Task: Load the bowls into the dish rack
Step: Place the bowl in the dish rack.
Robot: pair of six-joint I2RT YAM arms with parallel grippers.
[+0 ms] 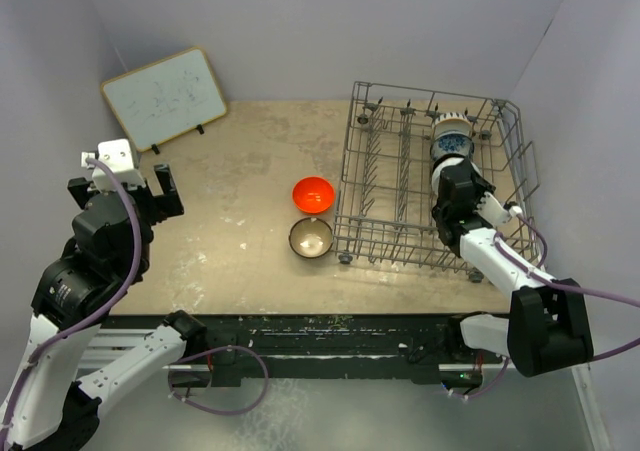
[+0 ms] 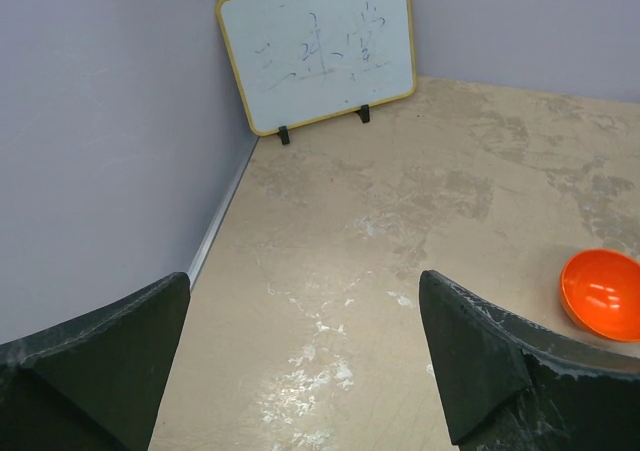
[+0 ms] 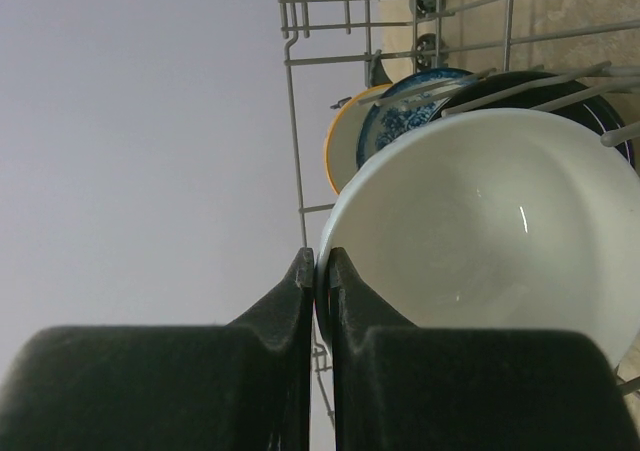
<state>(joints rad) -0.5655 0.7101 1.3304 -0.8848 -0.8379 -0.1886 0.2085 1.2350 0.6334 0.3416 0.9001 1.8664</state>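
My right gripper (image 3: 320, 256) is shut on the rim of a white bowl (image 3: 490, 231), holding it on edge inside the grey wire dish rack (image 1: 400, 239). Behind it in the rack stand a black bowl (image 3: 540, 86), a blue-and-white bowl (image 3: 405, 121) and a cream bowl (image 3: 345, 146). From above, the right gripper (image 1: 452, 179) sits in the rack's right half, just in front of the blue-and-white bowl (image 1: 452, 143). An orange-red bowl (image 1: 313, 193) and a brown bowl with a cream inside (image 1: 311, 237) rest on the table left of the rack. My left gripper (image 1: 150, 186) hangs open and empty at the far left.
A whiteboard (image 1: 165, 98) leans against the back left wall. The orange-red bowl (image 2: 602, 293) shows at the right edge of the left wrist view, well away from the left fingers (image 2: 470, 361). The rack's upright tines and side walls stand close around the right gripper.
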